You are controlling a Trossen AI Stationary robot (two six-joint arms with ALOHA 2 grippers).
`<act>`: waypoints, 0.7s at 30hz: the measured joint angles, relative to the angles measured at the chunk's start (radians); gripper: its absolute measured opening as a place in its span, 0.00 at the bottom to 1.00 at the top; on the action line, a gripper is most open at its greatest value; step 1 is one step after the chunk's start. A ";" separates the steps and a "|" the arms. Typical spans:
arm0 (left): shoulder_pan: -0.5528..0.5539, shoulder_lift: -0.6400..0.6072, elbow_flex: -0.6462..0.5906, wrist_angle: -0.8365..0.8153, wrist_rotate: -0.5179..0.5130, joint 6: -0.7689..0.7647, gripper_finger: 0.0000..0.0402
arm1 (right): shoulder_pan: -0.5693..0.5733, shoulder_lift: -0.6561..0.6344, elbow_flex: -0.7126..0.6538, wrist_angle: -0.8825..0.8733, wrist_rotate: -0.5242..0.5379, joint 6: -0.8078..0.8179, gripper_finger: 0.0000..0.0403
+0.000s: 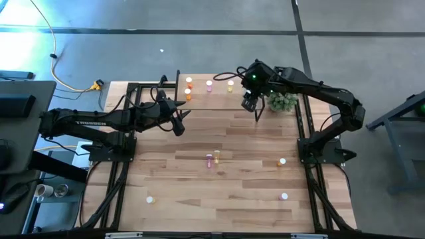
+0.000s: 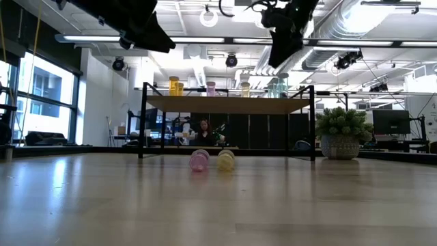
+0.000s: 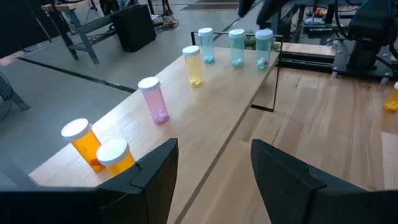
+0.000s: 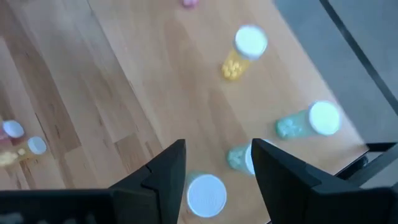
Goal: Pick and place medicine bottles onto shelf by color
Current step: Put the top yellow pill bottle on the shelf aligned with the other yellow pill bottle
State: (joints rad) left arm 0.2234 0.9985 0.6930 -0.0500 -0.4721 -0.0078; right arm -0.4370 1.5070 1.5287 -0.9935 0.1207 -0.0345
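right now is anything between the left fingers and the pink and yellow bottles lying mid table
Nothing visible: bare tabletop lies between the open left gripper and the pink bottle and yellow bottle.

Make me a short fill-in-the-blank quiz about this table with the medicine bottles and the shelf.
1. Two orange bottles stand at one end of the shelf, next to a ____ bottle.
2. On the table, a pink bottle lies beside a ____ one.
3. The ____ gripper hovers by the green bottles on the shelf.
4. A potted ____ stands beside the shelf.

Missing: pink; yellow; right; plant
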 joint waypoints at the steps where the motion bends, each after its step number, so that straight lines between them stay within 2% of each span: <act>1: -0.001 -0.001 0.000 -0.006 0.000 0.000 0.48 | 0.000 0.000 0.012 -0.001 0.000 0.000 0.43; 10: -0.003 -0.073 0.000 -0.113 0.041 -0.090 0.48 | 0.040 -0.001 0.060 -0.012 -0.024 0.059 0.43; 15: -0.003 -0.114 0.000 -0.177 0.106 -0.095 0.48 | 0.118 -0.001 0.060 -0.020 -0.028 0.180 0.43; 21: -0.003 -0.136 0.000 -0.242 0.122 -0.071 0.48 | 0.236 0.004 0.060 -0.015 -0.024 0.305 0.43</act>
State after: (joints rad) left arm 0.2203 0.8626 0.6933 -0.2920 -0.3500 -0.0788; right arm -0.2006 1.5107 1.5887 -1.0088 0.0971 0.2703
